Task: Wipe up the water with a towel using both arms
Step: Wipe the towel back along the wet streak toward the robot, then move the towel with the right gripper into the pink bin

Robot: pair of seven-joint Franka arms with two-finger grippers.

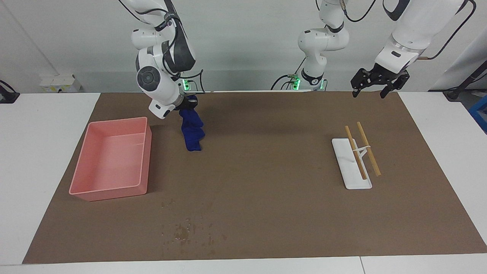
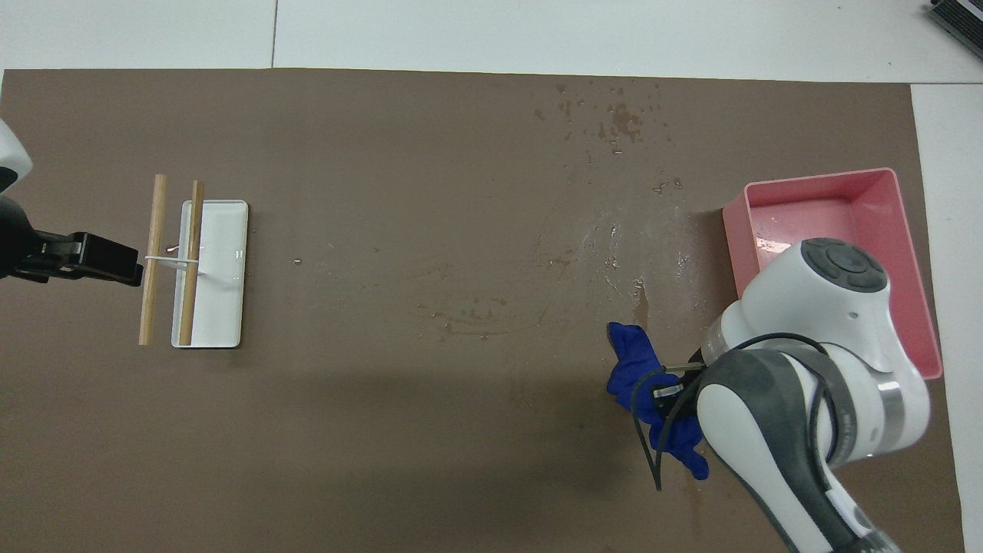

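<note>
Here the right gripper [image 1: 185, 103] is up in the air over the brown mat [image 1: 266, 160], beside the corner of the pink tray [image 1: 110, 190] that lies nearest the robots. Its fingers are closed on the top of the towel [image 1: 191, 129], a deep blue cloth that hangs straight down from the grip in a long, loose fold; whether its lower end touches the mat cannot be told. In the overhead view the towel [image 2: 641, 376] shows partly under the arm's white wrist, with shiny wet streaks on the mat just farther from the robots.

The water [image 1: 186, 230] is a scatter of dark specks and blotches on the mat, farther from the robots than the tray and close to the mat's edge, well apart from the hanging towel.

The left gripper [image 1: 374, 89] waits in the air with its fingers spread wide and nothing between them, over the mat's edge at the left arm's end of the table. A white plate [image 1: 352, 167] with two wooden rods along one side lies on the mat at that end.
</note>
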